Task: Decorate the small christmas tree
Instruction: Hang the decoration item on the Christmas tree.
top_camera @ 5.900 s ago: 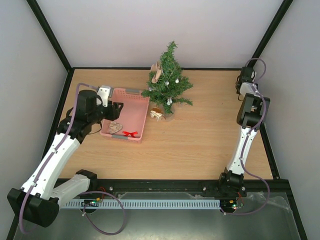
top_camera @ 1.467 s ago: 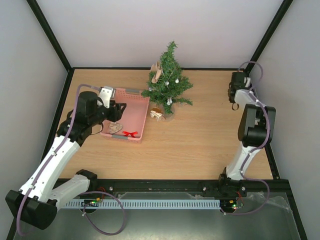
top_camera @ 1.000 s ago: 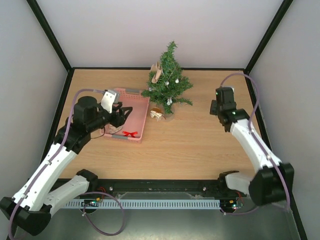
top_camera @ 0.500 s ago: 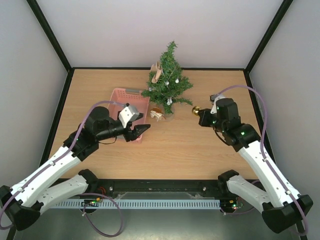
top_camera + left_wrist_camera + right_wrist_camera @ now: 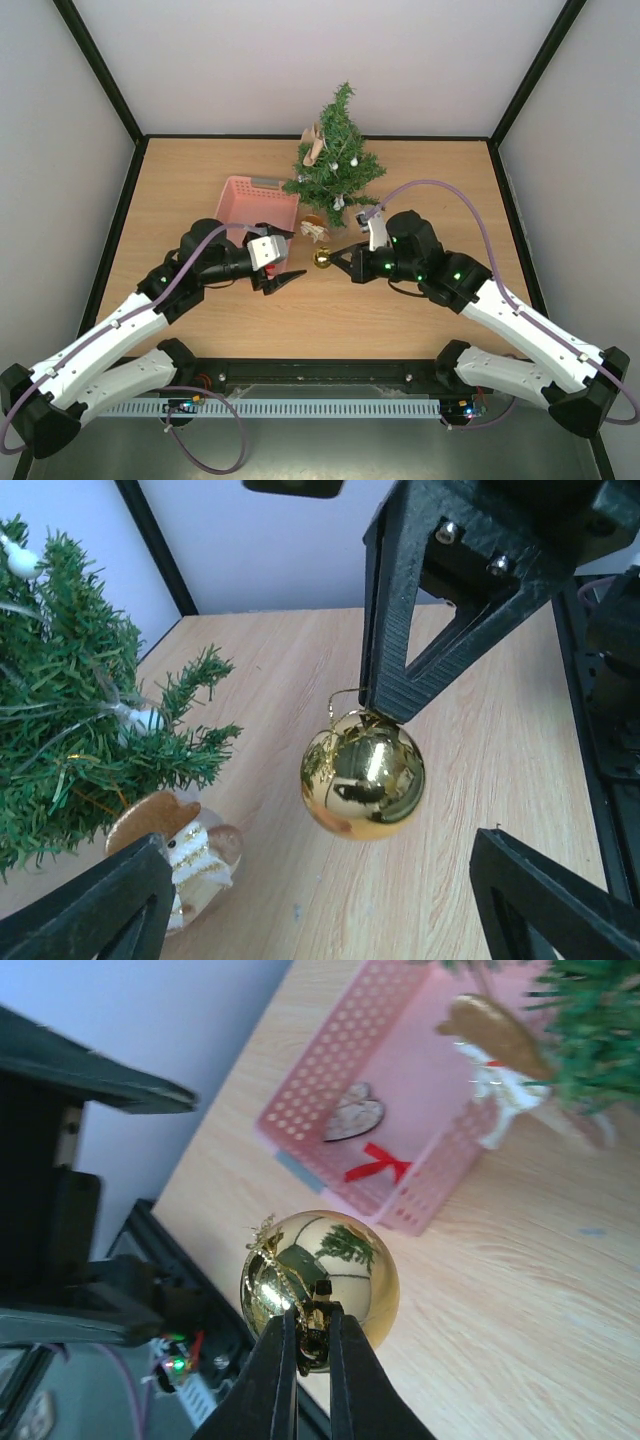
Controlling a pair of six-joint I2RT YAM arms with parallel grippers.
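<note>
Pinches the hanger cap of the gold bauble [image 5: 318, 1278] in the clenched right jaws, dangling it above the surface [image 5: 430, 200] just ahead of the released, wide-spread left jaws, untouched by them. Finds bare wood toward the near edge and over the whole right half, and meets, just beyond the bauble, a gold figure ornament [image 5: 315, 228] at the foot of the small christmas tree [image 5: 335, 160], upright at the far middle, with the pink basket [image 5: 262, 183] just left of it holding a wooden heart [image 5: 352, 1112] and a red bow [image 5: 378, 1164]. Ends at black frame rails [image 5: 320, 137] and pale walls [image 5: 300, 60] on three sides.
</note>
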